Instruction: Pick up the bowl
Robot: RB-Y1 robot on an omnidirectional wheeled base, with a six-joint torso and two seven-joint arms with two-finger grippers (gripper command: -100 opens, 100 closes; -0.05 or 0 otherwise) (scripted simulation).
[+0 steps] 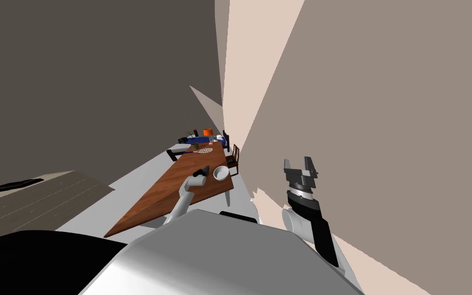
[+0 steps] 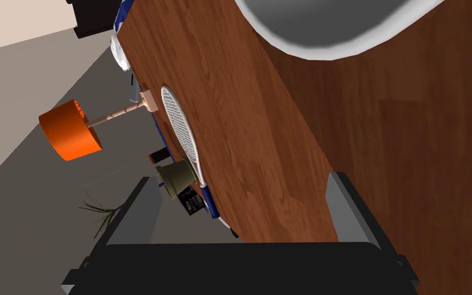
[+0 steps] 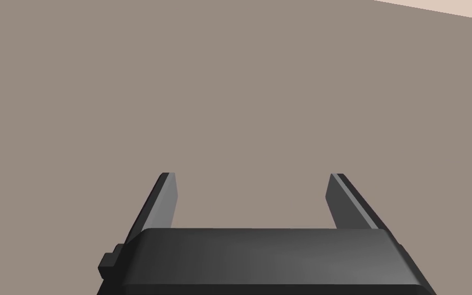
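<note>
Bowl (image 1: 221,173), white and upright, sits on the brown wooden tabletop (image 1: 168,197) near its right edge, just beside the left pincer (image 1: 202,171). That pincer hovers over the wood, fingers spread with nothing between them (the bowl lies ahead of the tips). By the wall, the right pincer (image 1: 301,165) is likewise released. A racket (image 2: 181,128) lies farther along the tabletop.

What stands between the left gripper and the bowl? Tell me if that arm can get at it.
Probably yes. The left gripper hangs open over the wooden table, close beside the bowl, with bare tabletop between them. The racket lies well beyond, out of the way.
</note>
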